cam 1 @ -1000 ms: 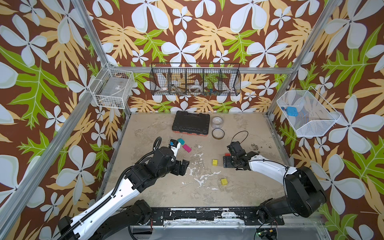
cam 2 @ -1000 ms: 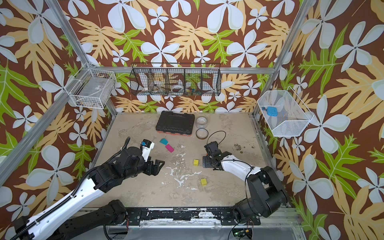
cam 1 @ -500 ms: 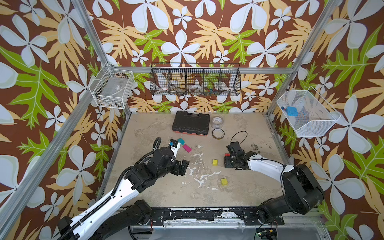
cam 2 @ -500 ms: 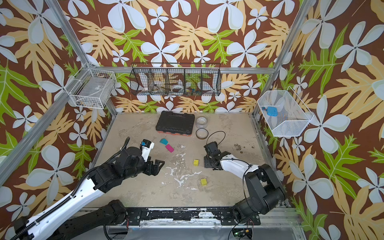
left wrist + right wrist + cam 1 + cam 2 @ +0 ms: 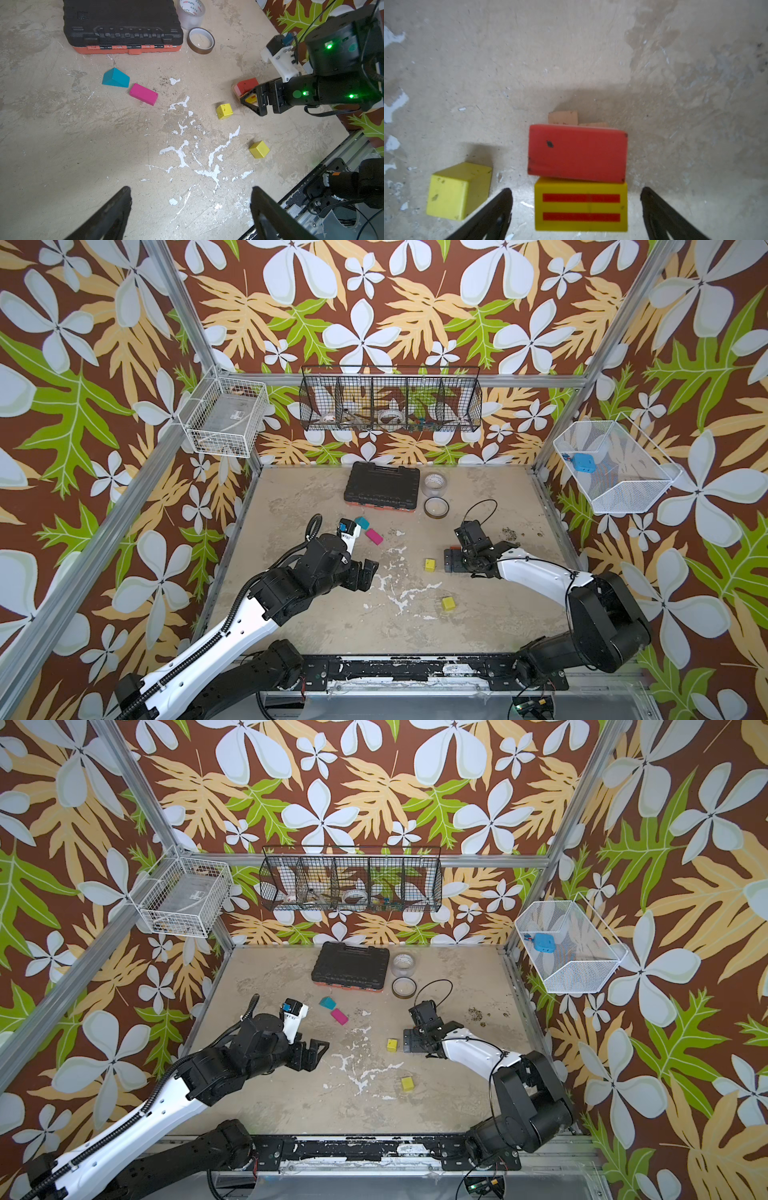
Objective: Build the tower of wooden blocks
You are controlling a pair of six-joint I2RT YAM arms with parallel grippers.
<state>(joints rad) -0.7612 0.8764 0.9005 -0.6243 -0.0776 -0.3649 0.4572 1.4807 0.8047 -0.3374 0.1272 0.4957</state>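
Right gripper (image 5: 575,190) stands open, jaws astride the striped yellow brick (image 5: 581,206) without contact. This brick touches the red brick (image 5: 577,152) on the counter (image 5: 299,497), right of centre. Left gripper (image 5: 190,188) hangs open, empty.

We get bright, even, diffuse light in both top views; the counter (image 5: 498,622) carries only faint shadows, and the cage posts (image 5: 178,302) lean outward at ten and two o'clock. In the right wrist view the red block (image 5: 577,152) and yellow cube (image 5: 456,191) throw soft shadows away from the right end effector (image 5: 576,190), whose fingers (image 5: 492,216) blur. Green lamps (image 5: 329,46) flare in the left wrist view.
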